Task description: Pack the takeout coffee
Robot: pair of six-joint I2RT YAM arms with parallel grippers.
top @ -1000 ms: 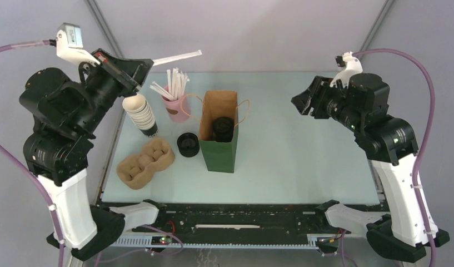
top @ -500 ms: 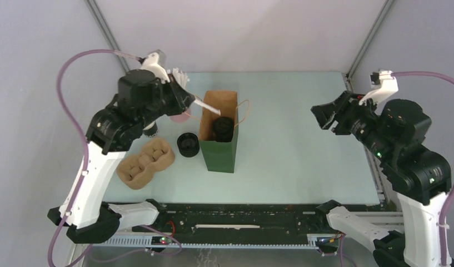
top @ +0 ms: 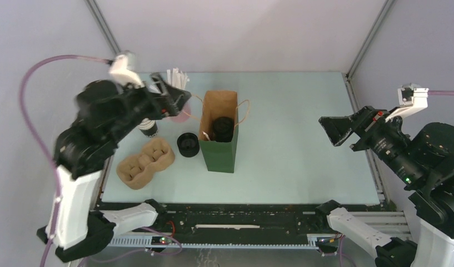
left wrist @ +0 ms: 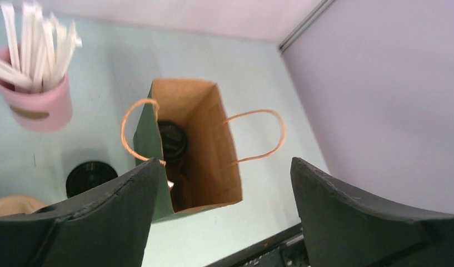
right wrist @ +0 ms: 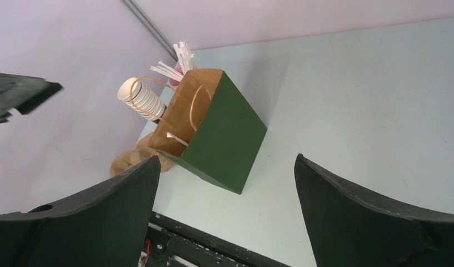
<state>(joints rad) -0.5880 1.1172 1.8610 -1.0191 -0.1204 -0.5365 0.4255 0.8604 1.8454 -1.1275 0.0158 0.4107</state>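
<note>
Green outside and brown within, the paper bag [top: 219,158] stands upright on the table [top: 291,156] with its mouth wide open and both handles flopped outward, which leaves a straight drop from above. The coffee [top: 223,127] is down inside the bag, upright, with its black lid facing you and its body against the right part of the floor. A thin white paper strip [right wrist: 177,139], most likely a wrapped straw, leans on the inner wall at the near-left corner. Your left gripper [left wrist: 224,167] hangs above the bag's left side, close to the pink cup [left wrist: 41,105]. Its fingers are spread wide with nothing between them, so it has let go and carries nothing. Your right gripper [top: 342,133] is likewise spread and empty, held well off to the right and clear of the bag, where it cannot knock anything. The pink cup holds a loose bunch of wrapped straws [left wrist: 35,39] standing on end. The stack of lidless cups [right wrist: 141,99] leans just left of the pink cup. The squat pile of black lids [top: 187,143] sits on the table just left of the bag. The brown pulp carrier [top: 145,162] lies further left with nothing in its pockets. With the capped cup in the bag and both hands free, I judge the packing essentially done. If you move again, keep the left fingers clear of the handle loops, since the light bag could tip.
</note>
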